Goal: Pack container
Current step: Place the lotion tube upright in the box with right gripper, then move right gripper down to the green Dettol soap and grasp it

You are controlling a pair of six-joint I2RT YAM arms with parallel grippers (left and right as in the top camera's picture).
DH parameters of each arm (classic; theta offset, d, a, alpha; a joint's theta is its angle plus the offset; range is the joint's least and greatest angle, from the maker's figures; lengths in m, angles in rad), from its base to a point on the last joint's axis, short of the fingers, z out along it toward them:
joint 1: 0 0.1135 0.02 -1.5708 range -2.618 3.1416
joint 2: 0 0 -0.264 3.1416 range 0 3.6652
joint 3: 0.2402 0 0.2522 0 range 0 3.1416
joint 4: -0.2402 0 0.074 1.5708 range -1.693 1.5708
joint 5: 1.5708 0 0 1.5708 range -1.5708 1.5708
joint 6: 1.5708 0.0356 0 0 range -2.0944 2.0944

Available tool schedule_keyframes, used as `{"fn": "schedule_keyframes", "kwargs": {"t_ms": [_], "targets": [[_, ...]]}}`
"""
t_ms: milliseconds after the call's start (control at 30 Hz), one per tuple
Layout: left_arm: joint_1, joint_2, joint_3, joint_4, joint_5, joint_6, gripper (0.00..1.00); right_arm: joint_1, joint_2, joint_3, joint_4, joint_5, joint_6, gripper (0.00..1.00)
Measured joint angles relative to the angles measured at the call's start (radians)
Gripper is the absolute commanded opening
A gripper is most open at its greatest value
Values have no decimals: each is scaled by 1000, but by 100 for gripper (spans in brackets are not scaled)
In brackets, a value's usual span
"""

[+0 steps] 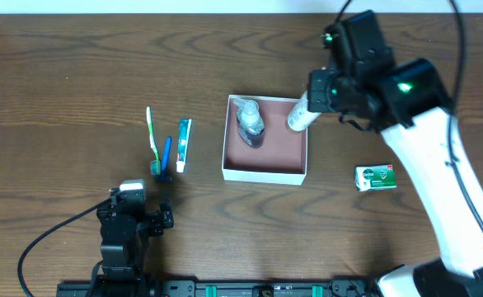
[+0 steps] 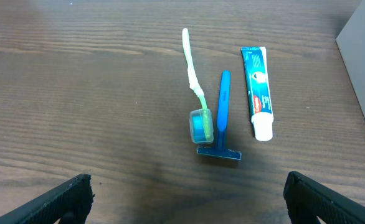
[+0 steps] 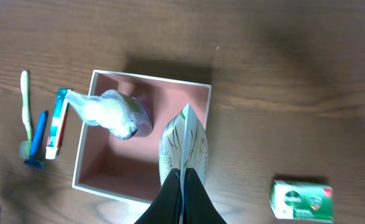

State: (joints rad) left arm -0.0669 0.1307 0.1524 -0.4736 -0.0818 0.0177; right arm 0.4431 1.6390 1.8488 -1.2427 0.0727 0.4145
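- The container (image 1: 264,171), a square shallow box with white walls and a reddish-brown inside, sits open-topped near the middle of the desk (image 1: 60,82), slightly toward the right edge.
- A clear bottle (image 1: 250,124) is inside it, in the half toward the desk's left edge and close to the container's far wall.
- The right fingers (image 3: 181,186) are pressed together on the end of a white tube (image 3: 184,143) with a green leaf print. The tube hangs tilted over the container's far right corner. I cannot tell whether it touches the wall.
- A small green soap box (image 1: 375,177) lies on the desk on the side of the container toward the right edge, apart from it.
- On the side toward the left edge, three things lie in a row, long sides roughly parallel: a green and white toothbrush (image 2: 195,93) with a cap on its head, a blue razor (image 2: 223,118) just beside it, and a toothpaste tube (image 2: 257,87) nearest the container.
- The left fingers (image 2: 64,202) are spread wide with nothing between them. They are near the desk's near edge, just short of the toothbrush and razor.
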Motion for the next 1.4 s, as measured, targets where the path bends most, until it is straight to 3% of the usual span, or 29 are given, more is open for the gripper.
{"fn": "schedule_keyframes", "kwargs": {"t_ms": [500,567,600,700,767,967,1167,1400], "targets": [[0,0,0,0,0,0,98,0,249,-16,106,-24,3,2],[0,0,0,0,0,0,98,0,256,-11,133,-24,3,26],[0,0,0,0,0,0,98,0,256,-11,139,-25,0,44],[0,0,0,0,0,0,98,0,256,-11,155,-28,-25,55],[0,0,0,0,0,0,98,0,251,-11,158,-31,-31,68],[0,0,0,0,0,0,98,-6,156,-12,144,-32,-55,83],[0,0,0,0,0,0,98,-89,-83,-11,47,-7,-63,96],[0,0,0,0,0,0,98,-286,-208,-5,-163,14,-66,99]]}}
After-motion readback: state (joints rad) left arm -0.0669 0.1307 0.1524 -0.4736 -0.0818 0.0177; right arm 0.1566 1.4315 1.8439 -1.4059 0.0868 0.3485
